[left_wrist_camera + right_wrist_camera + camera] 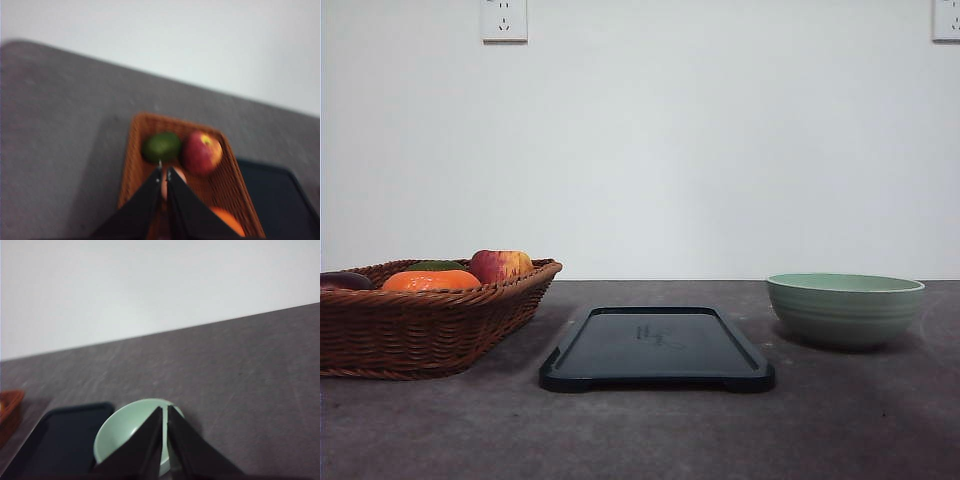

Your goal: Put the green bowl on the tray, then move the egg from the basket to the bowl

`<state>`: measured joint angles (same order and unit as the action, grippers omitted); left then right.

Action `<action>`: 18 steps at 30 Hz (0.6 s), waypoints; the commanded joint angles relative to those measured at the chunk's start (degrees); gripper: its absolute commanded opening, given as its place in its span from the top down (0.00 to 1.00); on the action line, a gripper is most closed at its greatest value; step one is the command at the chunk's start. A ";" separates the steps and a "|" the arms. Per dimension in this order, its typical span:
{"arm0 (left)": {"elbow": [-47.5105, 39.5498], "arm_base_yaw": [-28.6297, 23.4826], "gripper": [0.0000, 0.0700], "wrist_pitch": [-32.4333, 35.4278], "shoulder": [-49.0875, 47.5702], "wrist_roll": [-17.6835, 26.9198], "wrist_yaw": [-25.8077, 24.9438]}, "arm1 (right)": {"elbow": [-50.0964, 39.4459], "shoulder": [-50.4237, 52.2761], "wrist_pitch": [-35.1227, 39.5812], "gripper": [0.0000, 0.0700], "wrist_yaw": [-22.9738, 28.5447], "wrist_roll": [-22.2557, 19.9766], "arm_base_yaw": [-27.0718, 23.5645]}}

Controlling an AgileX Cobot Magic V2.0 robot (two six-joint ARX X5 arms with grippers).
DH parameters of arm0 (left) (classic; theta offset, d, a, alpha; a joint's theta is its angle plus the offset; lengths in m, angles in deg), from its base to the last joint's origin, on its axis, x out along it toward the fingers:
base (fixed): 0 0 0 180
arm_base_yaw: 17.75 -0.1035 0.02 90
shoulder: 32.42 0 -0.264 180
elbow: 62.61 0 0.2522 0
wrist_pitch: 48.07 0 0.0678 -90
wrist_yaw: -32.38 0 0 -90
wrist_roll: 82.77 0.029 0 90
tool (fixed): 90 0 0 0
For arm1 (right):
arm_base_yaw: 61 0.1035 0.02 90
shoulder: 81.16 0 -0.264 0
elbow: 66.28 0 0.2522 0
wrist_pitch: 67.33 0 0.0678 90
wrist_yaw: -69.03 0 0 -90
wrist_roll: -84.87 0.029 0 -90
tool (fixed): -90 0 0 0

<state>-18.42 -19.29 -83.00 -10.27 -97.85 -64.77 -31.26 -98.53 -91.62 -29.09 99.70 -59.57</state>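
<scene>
Tray (657,347) sat empty mid-tabletop (640,430). Green bowl (844,309) right of tray, not yet moved; basket (420,320) left, egg (168,181) inside. Right hand (164,411) short of bowl, left hand (163,172) short of basket, both pinched together, likely staged for pickups.

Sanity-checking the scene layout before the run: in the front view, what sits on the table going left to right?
basket (with fruit in it) → tray → green bowl. All three stand apart on the table, with bare tabletop between them.
</scene>
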 commanded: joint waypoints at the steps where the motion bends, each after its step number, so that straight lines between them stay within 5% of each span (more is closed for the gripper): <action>1: 2.59 0.05 0.99 -2.23 2.35 3.08 -2.33 | 1.95 -2.02 -1.21 0.99 -1.37 -1.81 -0.07; 9: 9.49 0.07 0.99 -12.79 11.87 9.92 -10.43 | 9.72 -12.78 -11.88 0.99 -9.93 -5.92 -0.07; 18: 11.02 0.07 0.96 -15.16 16.18 11.61 -13.05 | 11.12 -18.55 -12.23 0.98 -14.38 -7.50 -0.07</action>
<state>-8.49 -19.23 -98.90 5.80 -87.24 -77.38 -21.15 -116.91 -104.43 -43.31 93.41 -59.57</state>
